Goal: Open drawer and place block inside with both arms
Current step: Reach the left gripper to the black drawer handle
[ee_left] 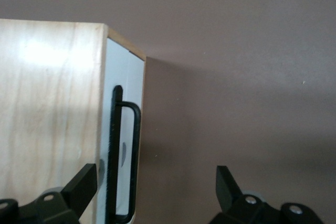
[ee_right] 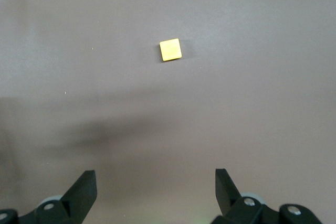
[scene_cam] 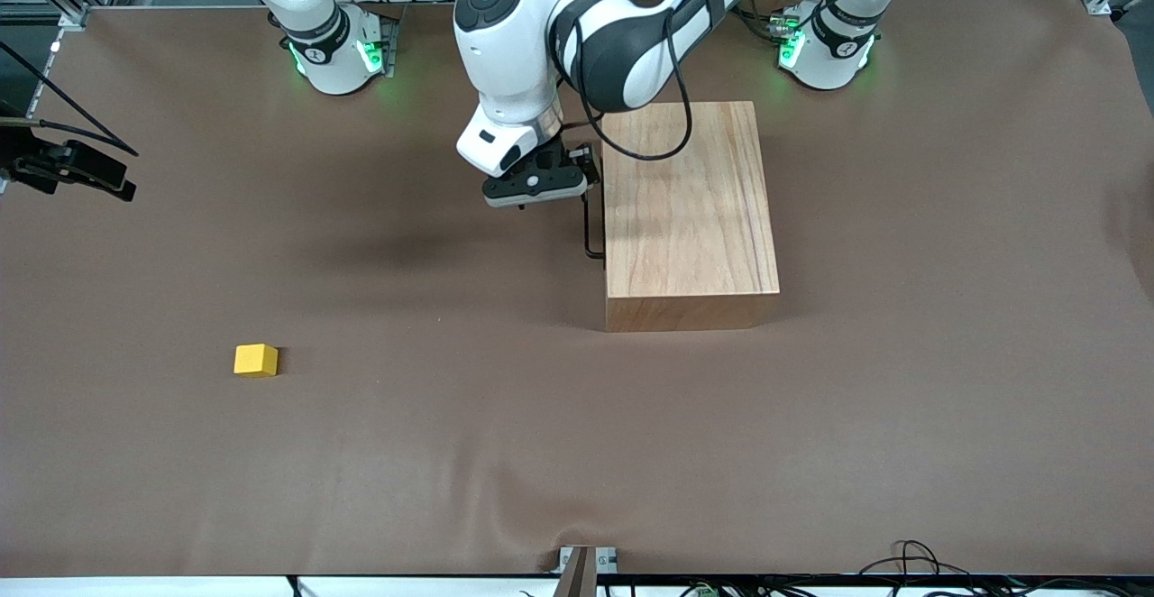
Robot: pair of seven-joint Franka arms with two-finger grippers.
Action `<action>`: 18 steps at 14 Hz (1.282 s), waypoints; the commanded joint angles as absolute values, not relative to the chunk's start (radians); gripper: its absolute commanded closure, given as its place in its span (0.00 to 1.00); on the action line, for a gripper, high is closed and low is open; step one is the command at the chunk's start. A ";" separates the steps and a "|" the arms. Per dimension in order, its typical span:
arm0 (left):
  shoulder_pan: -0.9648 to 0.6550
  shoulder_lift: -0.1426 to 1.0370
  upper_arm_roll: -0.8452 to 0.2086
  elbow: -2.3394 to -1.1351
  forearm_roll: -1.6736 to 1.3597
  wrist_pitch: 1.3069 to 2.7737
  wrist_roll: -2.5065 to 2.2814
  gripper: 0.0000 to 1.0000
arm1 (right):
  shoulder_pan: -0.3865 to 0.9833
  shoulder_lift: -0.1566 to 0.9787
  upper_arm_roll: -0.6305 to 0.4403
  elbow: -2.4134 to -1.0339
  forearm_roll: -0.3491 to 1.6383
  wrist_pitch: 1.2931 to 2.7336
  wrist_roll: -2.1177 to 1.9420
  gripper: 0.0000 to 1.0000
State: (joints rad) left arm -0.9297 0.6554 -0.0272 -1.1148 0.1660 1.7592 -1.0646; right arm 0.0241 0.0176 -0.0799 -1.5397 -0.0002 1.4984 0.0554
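The wooden box stands mid-table with its drawer shut. The drawer's white front panel and thin black handle face the right arm's end of the table. My left gripper hovers open just above the handle's end nearer the robots' bases. In the left wrist view the handle lies between the fingers, close to one finger, untouched. The yellow block lies on the table toward the right arm's end, nearer the front camera. My right gripper is open and empty, high above the block, at the left edge of the front view.
A brown cloth covers the table. My black right gripper sticks in at the right arm's end. A metal clamp sits at the table's front edge. Cables hang by the bases.
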 commanded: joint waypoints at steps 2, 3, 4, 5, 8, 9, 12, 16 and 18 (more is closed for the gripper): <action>-0.953 0.690 -0.005 -1.077 0.184 1.778 -1.071 0.00 | 0.031 0.025 -0.083 -1.525 -0.003 1.494 0.067 0.00; -0.953 0.704 -0.008 -1.078 0.184 1.778 -1.072 0.00 | 0.031 0.025 -0.083 -1.525 -0.003 1.494 0.067 0.00; -0.966 0.715 -0.006 -1.084 0.189 1.778 -1.071 0.00 | 0.031 0.025 -0.083 -1.525 -0.003 1.494 0.067 0.00; -0.977 0.732 -0.005 -1.088 0.190 1.778 -1.069 0.00 | 0.031 0.025 -0.083 -1.525 -0.003 1.494 0.067 0.00; -0.988 0.762 -0.006 -1.089 0.190 1.778 -1.066 0.00 | 0.031 0.025 -0.083 -1.525 -0.003 1.494 0.067 0.00; -0.991 0.773 -0.006 -1.089 0.190 1.775 -1.068 0.00 | 0.031 0.025 -0.083 -1.525 -0.002 1.494 0.067 0.00; -0.992 0.782 -0.006 -1.097 0.193 1.763 -1.062 0.00 | 0.031 0.025 -0.083 -1.525 -0.002 1.494 0.067 0.00; -0.992 0.799 -0.006 -1.098 0.196 1.732 -1.058 0.00 | 0.032 0.025 -0.083 -1.525 -0.002 1.493 0.067 0.00; -0.991 0.814 -0.003 -1.098 0.196 1.729 -1.058 0.00 | 0.032 0.025 -0.083 -1.526 -0.002 1.488 0.067 0.00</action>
